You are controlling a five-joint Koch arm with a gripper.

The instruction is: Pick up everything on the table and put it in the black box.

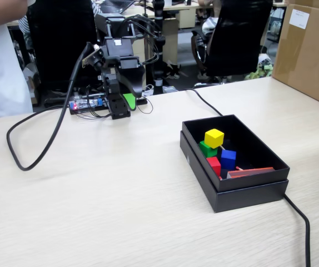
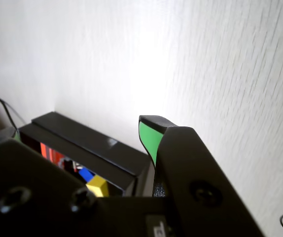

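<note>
All four cubes lie inside the black box (image 1: 243,192), which sits on the pale wood-grain table (image 1: 120,211) to the right of centre in the fixed view: the yellow cube (image 1: 214,137) rests tilted on top of the green cube (image 1: 207,149), the blue cube (image 1: 228,158) is just beside them toward the box's middle, and the red cube (image 1: 214,165) lies against the near left wall. A flat red-orange strip (image 1: 250,172) leans along the box's near end. The arm is folded up at its base at the back of the table, well apart from the box, with the gripper (image 1: 127,102) hanging low over the table top and holding nothing. Only one green-faced jaw shows clearly (in the wrist view the other shows only its green edge at the left), but the fingers are spread wide. A thick black cable (image 1: 37,150) loops across the table left of the arm, and a brown cardboard carton (image 1: 309,53) stands at the far right.
</note>
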